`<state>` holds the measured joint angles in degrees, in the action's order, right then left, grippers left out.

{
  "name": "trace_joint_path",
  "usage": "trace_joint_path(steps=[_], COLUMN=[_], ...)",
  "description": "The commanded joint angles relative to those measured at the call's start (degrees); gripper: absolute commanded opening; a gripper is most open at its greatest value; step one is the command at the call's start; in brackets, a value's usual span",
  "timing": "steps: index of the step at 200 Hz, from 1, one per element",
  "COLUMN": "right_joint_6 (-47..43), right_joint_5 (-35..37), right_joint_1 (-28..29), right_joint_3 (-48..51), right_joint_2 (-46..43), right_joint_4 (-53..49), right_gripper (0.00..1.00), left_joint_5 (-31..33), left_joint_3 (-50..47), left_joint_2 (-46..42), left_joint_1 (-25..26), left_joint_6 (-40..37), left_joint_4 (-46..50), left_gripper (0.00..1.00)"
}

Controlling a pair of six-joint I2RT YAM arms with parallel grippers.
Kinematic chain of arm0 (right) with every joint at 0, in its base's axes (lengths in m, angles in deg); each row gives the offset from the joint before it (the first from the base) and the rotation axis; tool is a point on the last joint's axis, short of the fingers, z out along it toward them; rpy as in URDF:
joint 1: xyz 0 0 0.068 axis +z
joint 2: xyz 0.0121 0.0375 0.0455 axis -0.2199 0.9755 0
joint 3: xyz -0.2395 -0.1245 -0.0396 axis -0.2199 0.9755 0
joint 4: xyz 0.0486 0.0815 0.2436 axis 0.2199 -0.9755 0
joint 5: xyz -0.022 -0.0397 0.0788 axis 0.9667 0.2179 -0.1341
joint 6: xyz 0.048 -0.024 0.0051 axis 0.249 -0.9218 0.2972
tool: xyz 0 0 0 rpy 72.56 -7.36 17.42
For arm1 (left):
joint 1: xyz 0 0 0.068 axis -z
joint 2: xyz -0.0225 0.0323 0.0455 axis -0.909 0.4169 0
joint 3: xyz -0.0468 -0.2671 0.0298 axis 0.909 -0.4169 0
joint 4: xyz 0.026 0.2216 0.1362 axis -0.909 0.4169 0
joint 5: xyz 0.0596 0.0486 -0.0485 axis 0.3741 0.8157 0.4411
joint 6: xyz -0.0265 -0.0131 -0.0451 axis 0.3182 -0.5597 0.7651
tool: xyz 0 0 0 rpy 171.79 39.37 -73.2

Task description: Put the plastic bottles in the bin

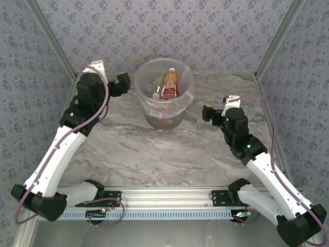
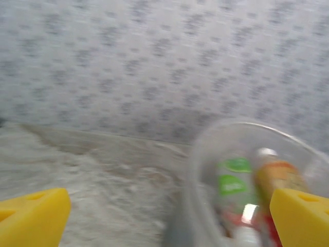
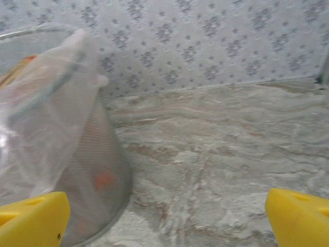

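Bottles (image 1: 170, 85) in the bin (image 1: 164, 119), both sets of jaws spread.
On the marble tabletop (image 1: 154, 149) the bag-lined bin stands at the far middle. The left jaws hang wide apart just beside its left rim. The right jaws, equally wide, sit lower, well to its right. Inside lie bottles with orange, red and green labels.

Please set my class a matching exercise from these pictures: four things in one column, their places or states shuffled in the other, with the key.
Things:
1. bin
2. bottles
3. left gripper
4. right gripper

Places:
A. open, to the right of the bin
B. standing at the far middle of the table
C. open, beside the bin's left rim
D. inside the bin

Pairs: 1-B, 2-D, 3-C, 4-A
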<state>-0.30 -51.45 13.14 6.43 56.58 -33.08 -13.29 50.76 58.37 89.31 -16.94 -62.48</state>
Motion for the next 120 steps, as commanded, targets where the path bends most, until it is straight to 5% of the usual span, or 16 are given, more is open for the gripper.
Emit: trace_joint_path(steps=[1,52,120], right_joint_6=[-1.3,-1.0,-0.1], right_joint_5=[6.6,9.4,3.6], right_joint_1=[-1.6,-7.8,-20.5], right_joint_3=[1.7,7.3,19.9], right_joint_2=[-1.7,-3.7,-1.9], right_joint_4=[-1.2,1.3,12.2], right_gripper=[1.0,1.0,1.0], left_joint_5=[12.3,12.9,12.3], left_joint_3=[-6.9,-21.1,-43.1], left_joint_2=[-3.0,-3.1,1.5], left_joint_1=[-4.3,-17.6,-19.4], left_joint_6=[-1.5,3.3,-7.9], left_joint_4=[-4.5,-8.6,-31.8], left_gripper=[0.99,0.99,1.0])
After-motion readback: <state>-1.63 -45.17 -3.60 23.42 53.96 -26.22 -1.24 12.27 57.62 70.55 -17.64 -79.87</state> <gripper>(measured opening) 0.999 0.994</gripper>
